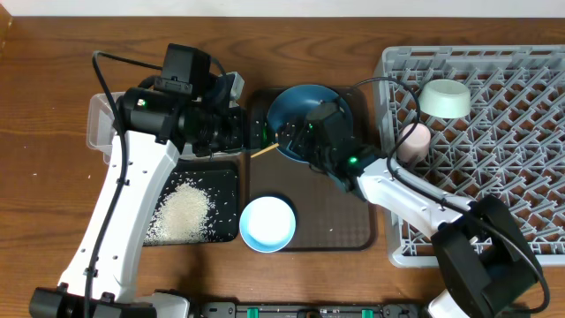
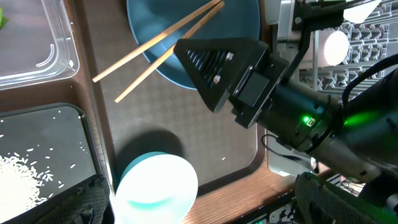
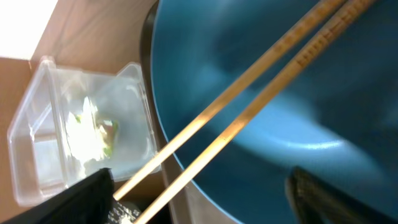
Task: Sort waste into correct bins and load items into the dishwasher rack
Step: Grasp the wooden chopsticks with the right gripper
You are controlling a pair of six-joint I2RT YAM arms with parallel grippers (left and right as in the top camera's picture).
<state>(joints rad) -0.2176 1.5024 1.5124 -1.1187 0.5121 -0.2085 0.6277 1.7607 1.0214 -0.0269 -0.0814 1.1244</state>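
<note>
Overhead: rice [image 1: 184, 212] in blk tray [image 1: 224, 181].

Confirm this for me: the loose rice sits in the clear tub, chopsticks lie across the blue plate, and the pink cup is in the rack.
Wrong on one point: the rice lies in the black tray, not the clear tub, as the overhead view shows. The chopsticks do lie across the blue plate, and the pink cup is in the rack.
</note>
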